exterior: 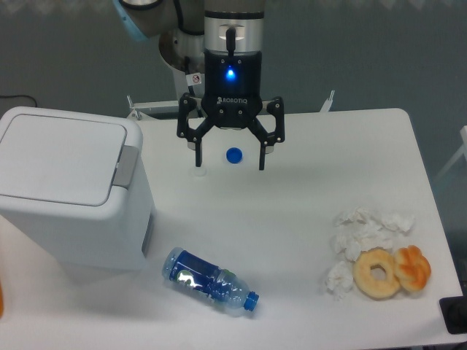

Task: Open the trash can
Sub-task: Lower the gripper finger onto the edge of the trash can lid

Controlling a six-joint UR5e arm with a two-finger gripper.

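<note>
Gripper [230,154] held above the table [306,197], fingers [198,154] spread apart and empty.

The trash can [69,193], lid closed, is seen well left of the fingers; a blue cap [233,154] lies between them, a plastic bottle [210,281] below.

Single high front view (steeply downward) over table [306,211].

Only thing I can actually read here is "ROBOTIQ" in white letters on the black body of the gripper [230,162], just under its blue light. There's a small round red-and-white sticker [195,78] on the arm base behind it, but way too tiny to make out, and the bottle [209,281] label is a blue blur.
</note>
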